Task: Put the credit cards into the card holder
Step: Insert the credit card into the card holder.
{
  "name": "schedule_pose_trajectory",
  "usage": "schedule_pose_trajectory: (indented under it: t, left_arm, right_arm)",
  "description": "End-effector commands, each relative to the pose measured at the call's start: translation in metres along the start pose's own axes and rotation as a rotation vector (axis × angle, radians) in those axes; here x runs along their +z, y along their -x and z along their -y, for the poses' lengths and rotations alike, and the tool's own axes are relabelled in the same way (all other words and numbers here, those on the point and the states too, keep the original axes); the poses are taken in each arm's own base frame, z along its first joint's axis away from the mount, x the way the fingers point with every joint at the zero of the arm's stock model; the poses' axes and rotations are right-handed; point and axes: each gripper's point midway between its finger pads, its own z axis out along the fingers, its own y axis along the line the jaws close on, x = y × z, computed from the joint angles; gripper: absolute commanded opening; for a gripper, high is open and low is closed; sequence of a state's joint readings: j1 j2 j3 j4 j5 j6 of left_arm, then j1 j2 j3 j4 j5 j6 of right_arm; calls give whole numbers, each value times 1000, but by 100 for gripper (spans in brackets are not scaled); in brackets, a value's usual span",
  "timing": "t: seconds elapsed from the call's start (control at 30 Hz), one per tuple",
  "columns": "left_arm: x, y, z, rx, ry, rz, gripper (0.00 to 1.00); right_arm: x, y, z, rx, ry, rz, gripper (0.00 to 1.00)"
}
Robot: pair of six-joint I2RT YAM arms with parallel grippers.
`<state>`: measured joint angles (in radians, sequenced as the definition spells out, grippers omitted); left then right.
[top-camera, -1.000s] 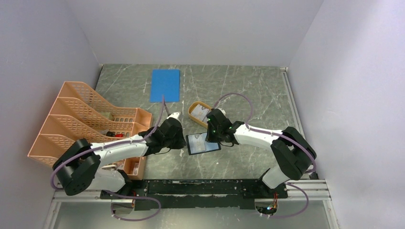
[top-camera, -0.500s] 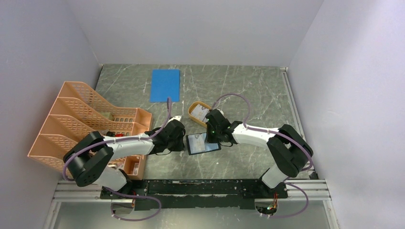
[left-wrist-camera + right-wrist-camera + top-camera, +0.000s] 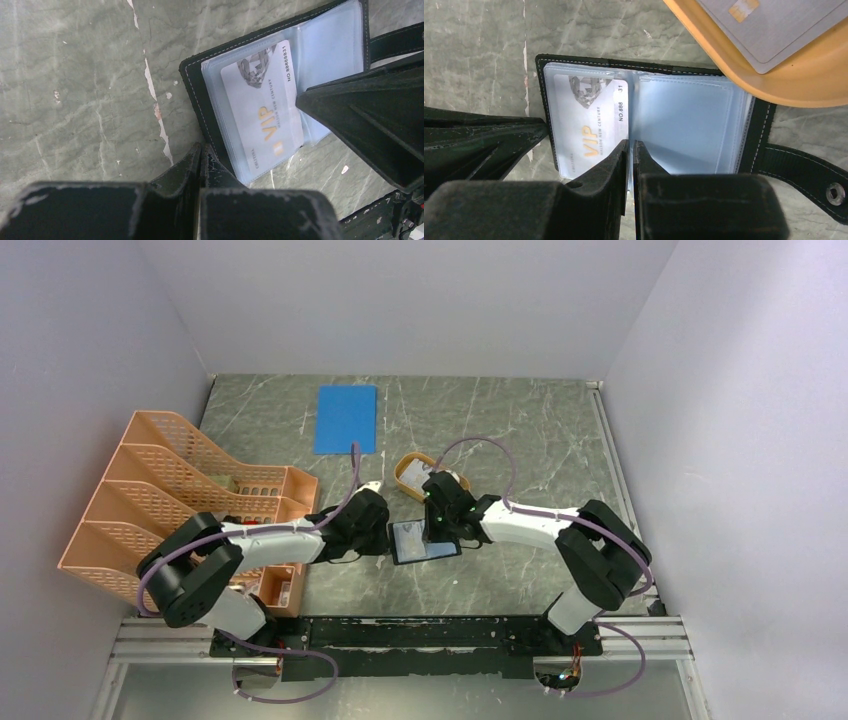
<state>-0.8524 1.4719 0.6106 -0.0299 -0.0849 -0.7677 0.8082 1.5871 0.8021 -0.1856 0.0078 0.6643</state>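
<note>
"Black card holder (image 3: 425,540), open and flat on the table (image 3: 75,75), clear pockets up," the first observer logs. "One pale VIP card (image 3: 589,120) in its left pocket, possibly not pushed fully home. A second grey card (image 3: 769,25) waits in the orange tray (image 3: 744,80), close against the card holder's far edge."

"End effectors?" the second asks.

"Left end effector (image 3: 201,155): fingers together, tips down at the card holder's left edge, apparently pinning it. Right end effector (image 3: 632,147): fingers nearly together with a thin slit between them, tips over the card holder's centre fold, at the VIP card's inner edge. Cannot tell whether card or sleeve sits in that slit."

"What could go wrong?"

"Three things, by her judgement. If the right one is nipping the film and pulls away, the sleeve lifts and the card rides out with it. If it pushes the card's edge at a slant, the card may jam or bow against the pocket seam. If the left tips slip off the edge, nothing anchors the card holder, and it could skate on the smooth table or fold shut. The tray also crowds the far edge, so a careless reach for the next card could knock it."
</note>
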Motion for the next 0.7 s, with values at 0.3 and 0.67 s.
schedule_pose_trajectory:
  t: [0.3,0.67]
  left_arm:
    - [1,-8,-8,10,25,-39,5]
    - [-25,17,-7,16,42,61,5]
  right_arm:
    - [-5,7,-16,-16,9,25,12]
    - [-19,29,-13,-4,12,75,16]
